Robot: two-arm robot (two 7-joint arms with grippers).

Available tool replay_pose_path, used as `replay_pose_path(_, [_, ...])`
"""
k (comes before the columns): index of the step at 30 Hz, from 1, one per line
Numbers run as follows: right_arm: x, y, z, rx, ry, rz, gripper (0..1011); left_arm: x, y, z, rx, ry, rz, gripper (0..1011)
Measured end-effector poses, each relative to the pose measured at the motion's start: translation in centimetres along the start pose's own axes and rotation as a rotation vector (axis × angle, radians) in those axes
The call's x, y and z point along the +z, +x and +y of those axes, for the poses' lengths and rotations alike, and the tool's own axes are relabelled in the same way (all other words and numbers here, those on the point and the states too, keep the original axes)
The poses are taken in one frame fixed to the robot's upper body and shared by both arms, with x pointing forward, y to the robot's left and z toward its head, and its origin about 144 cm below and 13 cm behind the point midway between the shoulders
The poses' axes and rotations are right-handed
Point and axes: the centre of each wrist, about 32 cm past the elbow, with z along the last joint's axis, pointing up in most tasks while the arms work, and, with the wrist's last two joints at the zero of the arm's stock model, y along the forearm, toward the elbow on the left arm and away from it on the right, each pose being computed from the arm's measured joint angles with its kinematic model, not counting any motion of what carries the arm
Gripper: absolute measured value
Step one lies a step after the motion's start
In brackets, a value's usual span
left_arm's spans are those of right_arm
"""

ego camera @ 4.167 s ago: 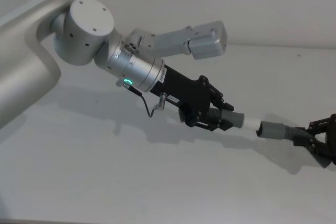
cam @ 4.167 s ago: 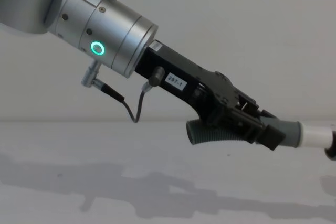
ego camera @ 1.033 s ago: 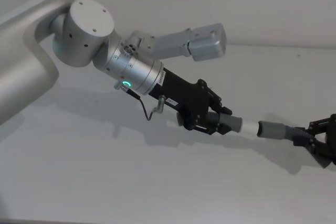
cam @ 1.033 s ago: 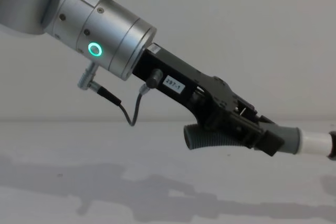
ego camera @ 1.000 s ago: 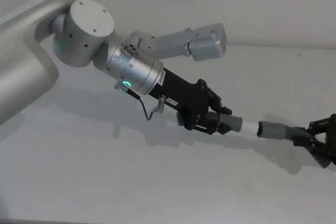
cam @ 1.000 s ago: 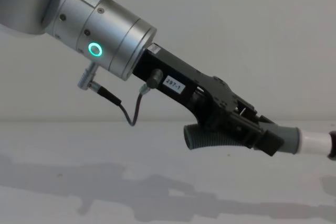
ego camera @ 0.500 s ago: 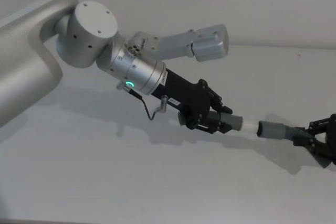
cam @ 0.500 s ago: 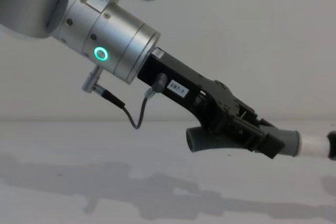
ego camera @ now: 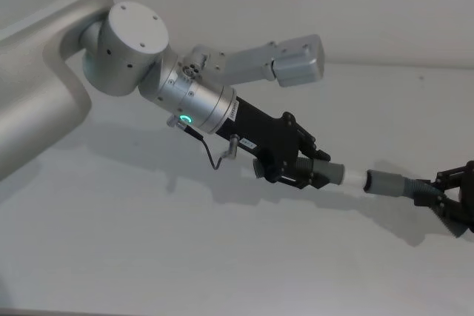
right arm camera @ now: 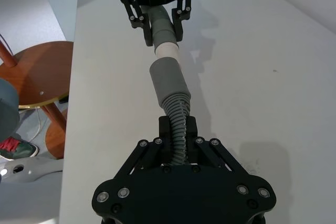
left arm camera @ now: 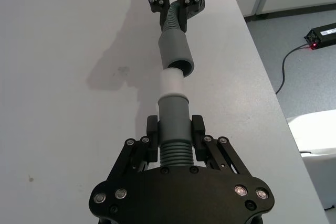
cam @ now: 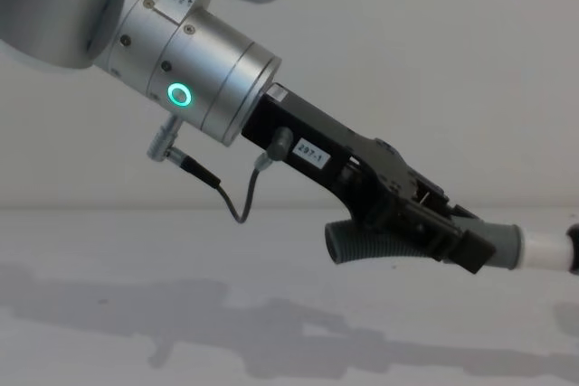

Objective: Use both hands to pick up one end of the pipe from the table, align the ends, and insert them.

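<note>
While the thick silver left arm [cam: 194, 70] is slanting down from the upper left, its green ring light [cam: 181, 94] glowing and a black cable [cam: 231, 201] looping under the wrist, the left gripper [cam: 448, 237] is holding the elbow [cam: 357, 243] clear of the white tabletop [cam: 90, 332], with a shadow lying beneath it. Its fingers [left arm camera: 151, 141] are sitting narrow, gripping the grey collar from either side just ahead of the ribbed bend. Beyond the collar, the white stub [left arm camera: 171, 83] is pointing straight away from that gripper, and its tip is sitting right at the round mouth [left arm camera: 182, 67] of the straight grey tube [left arm camera: 175, 48]; whether it is going inside I cannot tell. The tube is lying nearly in line with the stub, tilting slightly off it. Farther along, the tube is narrowing into a ribbed stretch, and there the right gripper [ego camera: 446, 199] is showing at the right edge of the head view, its fingers [right arm camera: 164, 132] pinching that ribbed stretch between them and holding the tube off the tabletop as well. Past the tabletop's far edge, in the left wrist view, a grey floor [left arm camera: 294, 35] is lying with a thin dark cord [left arm camera: 287, 61] trailing across it.
</note>
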Motion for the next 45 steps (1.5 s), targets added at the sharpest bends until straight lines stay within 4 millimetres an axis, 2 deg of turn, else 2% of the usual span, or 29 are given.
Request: replay_pose_path(45, [0.05,0.14,-0.07,-0.015,-0.015,-0.023,158,-0.01,-0.52,0.88,0.035,0.042,0.003,368])
